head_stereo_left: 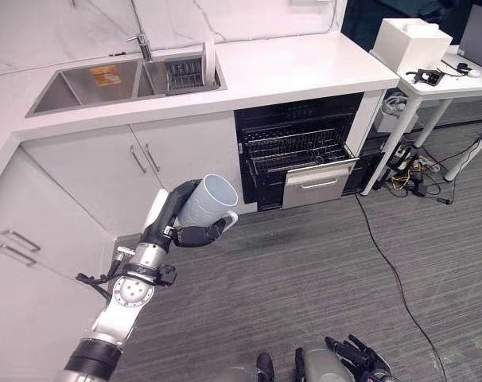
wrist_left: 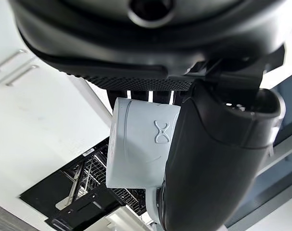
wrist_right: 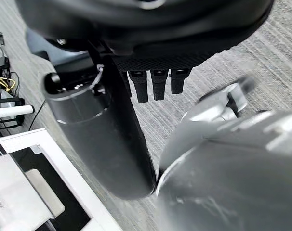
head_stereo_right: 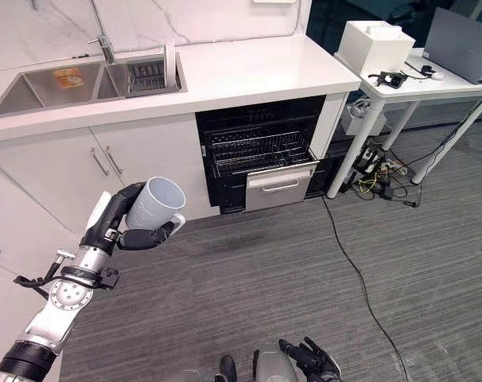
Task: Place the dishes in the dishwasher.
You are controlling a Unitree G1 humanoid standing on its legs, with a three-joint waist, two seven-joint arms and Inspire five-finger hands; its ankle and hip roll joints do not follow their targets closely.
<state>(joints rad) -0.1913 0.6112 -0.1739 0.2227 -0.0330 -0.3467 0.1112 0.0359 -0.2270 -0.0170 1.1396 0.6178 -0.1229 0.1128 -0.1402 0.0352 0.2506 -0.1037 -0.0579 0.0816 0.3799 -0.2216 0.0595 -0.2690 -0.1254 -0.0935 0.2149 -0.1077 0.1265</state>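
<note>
From the left eye, the left hand (head_stereo_left: 185, 227) grips a white mug (head_stereo_left: 207, 200), well short of the open dishwasher (head_stereo_left: 298, 151), its rack apparently empty. Left wrist: fingers wrap the mug. Right wrist: the right hand (wrist_right: 155, 84) hangs relaxed, empty.

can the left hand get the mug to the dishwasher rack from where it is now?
Probably not without stepping closer. The left hand holds the mug in front of the cabinet doors, well short of the pulled-out rack. Nothing stands between them, and the rack looks empty.

Kitchen: sink (head_stereo_left: 98, 86) in white counter (head_stereo_left: 297, 68); open dishwasher (head_stereo_left: 298, 151) below.
</note>
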